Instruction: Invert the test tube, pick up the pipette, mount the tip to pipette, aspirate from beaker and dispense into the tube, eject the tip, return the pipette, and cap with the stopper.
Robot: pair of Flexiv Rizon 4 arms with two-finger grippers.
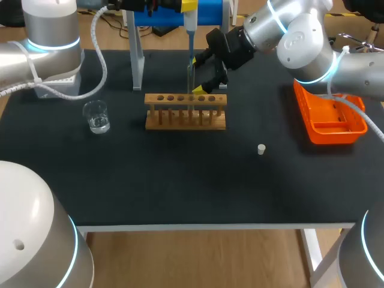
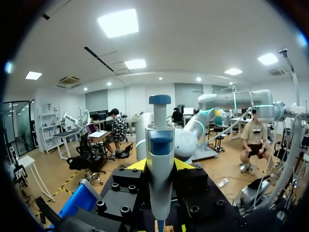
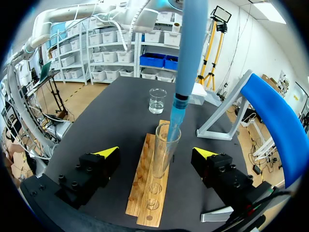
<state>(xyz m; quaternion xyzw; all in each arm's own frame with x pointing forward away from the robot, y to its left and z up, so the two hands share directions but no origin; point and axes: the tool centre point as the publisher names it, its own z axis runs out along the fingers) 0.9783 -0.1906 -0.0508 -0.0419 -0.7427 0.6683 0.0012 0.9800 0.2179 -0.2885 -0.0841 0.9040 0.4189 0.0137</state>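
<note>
A clear test tube (image 1: pixel 191 90) (image 3: pixel 165 150) stands upright in the wooden rack (image 1: pixel 186 113) (image 3: pixel 147 188). My left gripper (image 1: pixel 189 6) (image 2: pixel 160 166) hangs above it, shut on the blue-and-white pipette (image 1: pixel 189 36) (image 2: pixel 160 159) (image 3: pixel 190 53). The pipette's tip (image 3: pixel 173 129) reaches down into the tube's mouth. My right gripper (image 1: pixel 210 88) (image 3: pixel 157 153) is behind the rack and open, one finger on each side of the tube, neither touching it. A glass beaker (image 1: pixel 96 116) (image 3: pixel 157 100) with some liquid stands left of the rack. The small white stopper (image 1: pixel 261 149) lies right of the rack.
An orange tray (image 1: pixel 329 117) sits at the table's right edge. The pipette stand, with its white frame (image 1: pixel 138 60) and blue top (image 3: pixel 270 111), rises behind the rack. Bare black tabletop lies in front of the rack.
</note>
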